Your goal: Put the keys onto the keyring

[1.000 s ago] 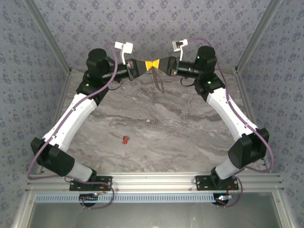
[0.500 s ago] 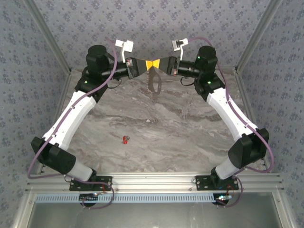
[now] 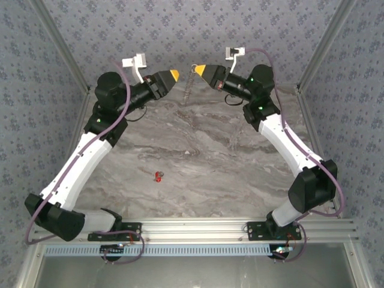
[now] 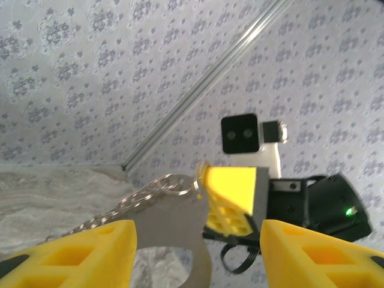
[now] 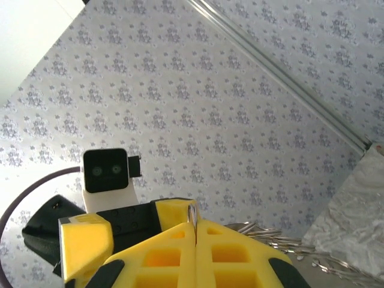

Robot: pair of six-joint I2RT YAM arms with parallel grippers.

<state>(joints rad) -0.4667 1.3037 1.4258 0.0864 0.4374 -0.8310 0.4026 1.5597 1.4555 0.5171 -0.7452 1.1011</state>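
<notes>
At twelve o'clock the right gripper (image 3: 197, 68) is clenching the keyring (image 3: 190, 83), dangling it free for threading; the left gripper (image 3: 174, 74) is hovering released.

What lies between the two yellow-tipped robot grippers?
A thin grey metal keyring, dangling from the right gripper that pinches it. The open left gripper stands apart from it, as the top external and left wrist views show.

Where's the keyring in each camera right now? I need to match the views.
Top external: keyring upper centre, hanging from the right gripper tip.
Left wrist: centre, at that gripper's yellow tip.
Right wrist: bottom centre, edge-on between the shut jaws.
Shared landmark: the yellow-tipped right gripper.
</notes>
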